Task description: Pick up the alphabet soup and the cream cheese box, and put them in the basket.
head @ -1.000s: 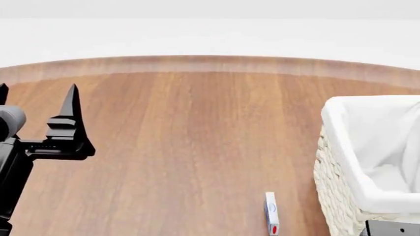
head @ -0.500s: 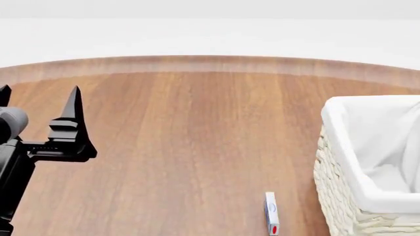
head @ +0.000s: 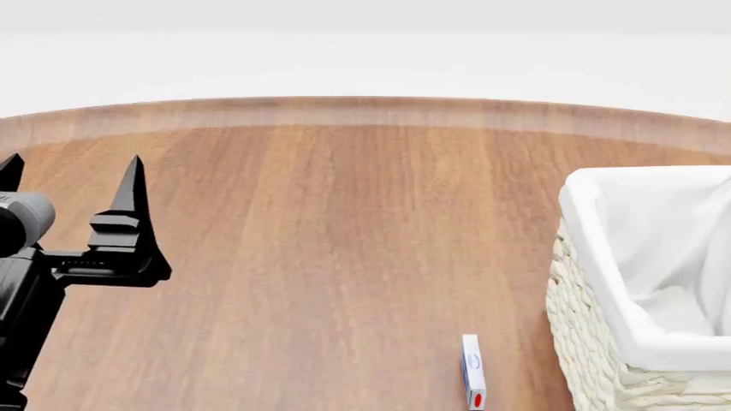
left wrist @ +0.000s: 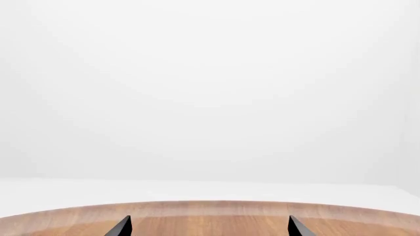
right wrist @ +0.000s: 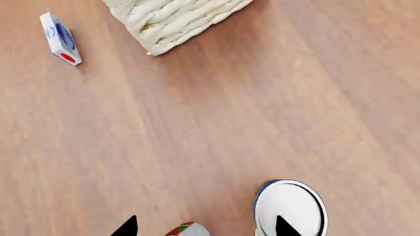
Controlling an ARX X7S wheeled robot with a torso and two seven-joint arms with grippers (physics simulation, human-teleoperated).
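The cream cheese box stands on edge on the wooden table, just left of the basket. It also shows in the right wrist view, near the basket's corner. The alphabet soup stands upright, seen from above with its pale top and blue side. My right gripper is open above the table. One fingertip shows over the soup's top. My left gripper is open and empty at the table's left, and its fingertips show in the left wrist view.
A red-and-green can stands between my right gripper's fingertips, next to the soup. The table's curved far edge meets a white floor. The basket's white liner shows nothing inside in the part seen.
My left gripper has sunk slightly and drifted a little right in the head view. A dark part of the right arm at the lower right has left that view.
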